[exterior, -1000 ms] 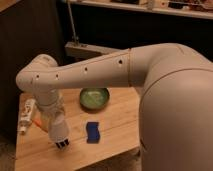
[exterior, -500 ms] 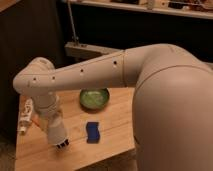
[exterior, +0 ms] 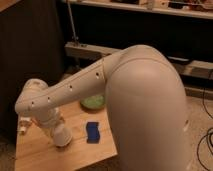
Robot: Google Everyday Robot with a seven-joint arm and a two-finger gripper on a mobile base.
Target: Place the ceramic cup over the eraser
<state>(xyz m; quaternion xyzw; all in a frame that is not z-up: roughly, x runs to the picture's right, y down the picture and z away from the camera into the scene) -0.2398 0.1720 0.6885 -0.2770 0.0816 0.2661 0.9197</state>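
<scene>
Hovering low over the desk (exterior: 40,150) near its left edge, the end effector (exterior: 61,142) hides cup and eraser beneath the wrist, so a blind descent could miss or topple them.

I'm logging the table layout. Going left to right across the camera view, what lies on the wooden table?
White object at the left edge → gripper, low over the table, jaws hidden → blue wavy-edged pad. The green bowl sits farther back, partly behind the arm. Cup and eraser aren't visible.
</scene>
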